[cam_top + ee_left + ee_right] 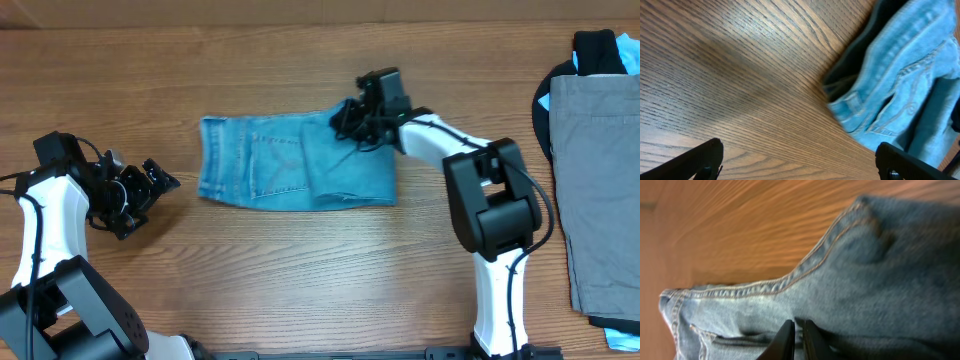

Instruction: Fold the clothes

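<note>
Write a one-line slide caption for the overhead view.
Right end effector closed on the folded jeans' far edge; left end effector open beside them.

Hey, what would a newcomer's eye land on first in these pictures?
The light blue jeans, folded into a rectangle mid-table, stand out first. The right gripper sits at their upper right corner, fingers shut over the denim, while the left gripper hangs open above bare wood to their left. Grey and dark clothes lie piled at the right edge.
</note>
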Motion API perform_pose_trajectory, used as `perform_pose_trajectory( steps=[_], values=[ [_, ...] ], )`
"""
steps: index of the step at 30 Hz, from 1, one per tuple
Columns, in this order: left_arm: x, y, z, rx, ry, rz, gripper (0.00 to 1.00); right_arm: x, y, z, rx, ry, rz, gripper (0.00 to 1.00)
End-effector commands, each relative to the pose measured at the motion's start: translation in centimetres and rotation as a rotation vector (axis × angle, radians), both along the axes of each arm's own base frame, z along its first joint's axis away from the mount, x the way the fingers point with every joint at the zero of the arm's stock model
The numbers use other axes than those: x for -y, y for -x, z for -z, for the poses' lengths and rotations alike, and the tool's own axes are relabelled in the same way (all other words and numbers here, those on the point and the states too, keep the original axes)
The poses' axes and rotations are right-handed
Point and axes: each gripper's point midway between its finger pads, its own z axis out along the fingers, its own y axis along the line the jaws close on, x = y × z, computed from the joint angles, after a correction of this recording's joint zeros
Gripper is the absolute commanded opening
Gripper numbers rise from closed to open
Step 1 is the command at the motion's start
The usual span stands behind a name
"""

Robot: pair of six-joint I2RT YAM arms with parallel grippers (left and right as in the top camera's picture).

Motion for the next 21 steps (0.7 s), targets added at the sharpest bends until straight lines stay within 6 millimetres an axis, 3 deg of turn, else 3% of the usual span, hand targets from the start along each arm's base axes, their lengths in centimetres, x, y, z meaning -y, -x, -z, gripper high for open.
perform_pose_trajectory(
  steps=[1, 3, 7, 10, 12, 16, 21],
  values=[
    [0.4, 0.1, 0.2, -0.001, 0.002, 0.032, 1.0, 5.2, -2.4, -3.3, 0.065, 0.066, 0.11, 0.11],
    [0.4, 0.1, 0.2, -0.001, 0.002, 0.032, 1.0, 5.9, -2.3, -6.2, 0.092, 0.058, 0.123, 0.11],
    [0.4, 0.1, 0.2, -0.004, 0.004, 0.032, 1.0, 6.7, 0.2, -12.3, 0.123, 0.083, 0.091, 0.27],
    [0.4, 0.2, 0.2, -0.006, 0.005, 0.032, 1.0, 6.8, 2.8, -13.7, 0.061, 0.097, 0.076, 0.31],
    [0.4, 0.1, 0.2, -0.004, 0.004, 0.031, 1.0, 6.3, 5.2, -12.9, -0.013, 0.13, 0.031, 0.3],
    [0.4, 0.1, 0.2, -0.004, 0.005, 0.031, 1.0, 4.3, 8.9, -9.4, -0.122, 0.137, -0.086, 0.16],
    [0.5, 0.1, 0.2, -0.001, 0.012, 0.032, 1.0, 0.8, 12.9, -4.8, -0.216, 0.058, -0.216, 0.15]
  ],
)
